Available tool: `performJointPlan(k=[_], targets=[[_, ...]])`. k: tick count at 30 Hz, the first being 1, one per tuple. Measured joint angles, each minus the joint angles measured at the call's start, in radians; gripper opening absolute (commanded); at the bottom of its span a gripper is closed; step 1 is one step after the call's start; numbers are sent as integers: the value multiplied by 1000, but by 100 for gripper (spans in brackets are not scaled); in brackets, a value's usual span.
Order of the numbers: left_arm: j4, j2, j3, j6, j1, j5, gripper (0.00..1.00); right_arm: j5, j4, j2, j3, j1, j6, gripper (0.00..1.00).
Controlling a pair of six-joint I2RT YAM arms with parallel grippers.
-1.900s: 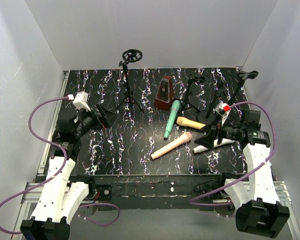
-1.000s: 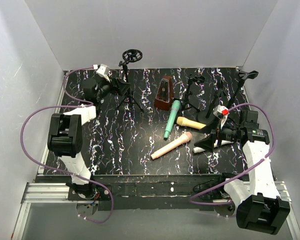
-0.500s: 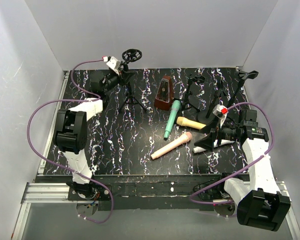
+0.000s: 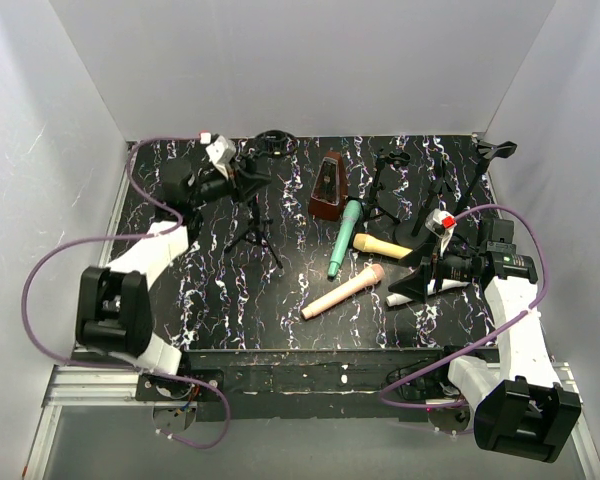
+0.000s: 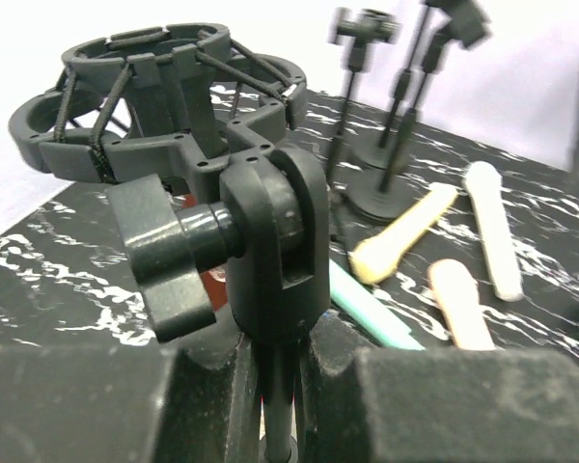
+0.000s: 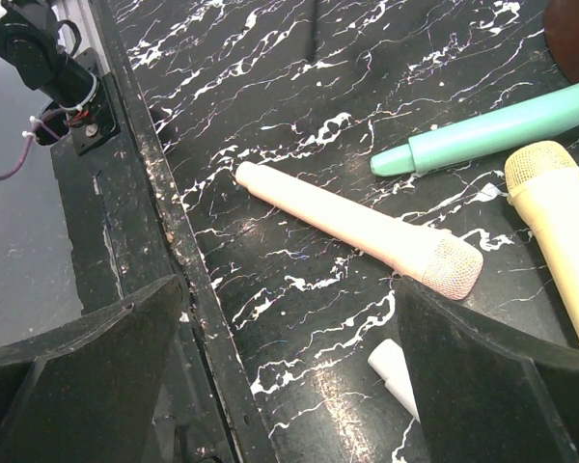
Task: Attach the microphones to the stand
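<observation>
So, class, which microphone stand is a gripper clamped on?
The tripod stand with the ring-shaped shock mount, back left: the left gripper is shut on its pole. The other stands, back right, stand free.

You are looking at a black bench (image 4: 220,290) streaked with white marble veining. Right of centre are lying the peach-pink microphone (image 4: 342,291), the pale yellow microphone (image 4: 380,245), the teal-green microphone (image 4: 344,238) and the white microphone (image 5: 492,227). Upper centre, a brown metronome (image 4: 328,186) is standing; the stand (image 5: 174,116) is showing matte black, the cables (image 4: 40,290) purple.
</observation>
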Motion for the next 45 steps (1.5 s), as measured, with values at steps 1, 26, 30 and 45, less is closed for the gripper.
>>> performJointPlan(k=[1, 26, 30, 45], targets=[[5, -39, -35, -6, 0, 15, 0, 0, 0, 0, 0, 0, -1, 98], [-31, -584, -517, 5, -20, -30, 64, -1, -32, 59, -1, -2, -66, 98], [-102, -692, -546, -2, -20, -98, 96, -1, -37, 59, -1, -4, -72, 98], [-668, -1060, -426, -196, -20, -376, 98, 0, -53, 36, -2, -16, -89, 98]])
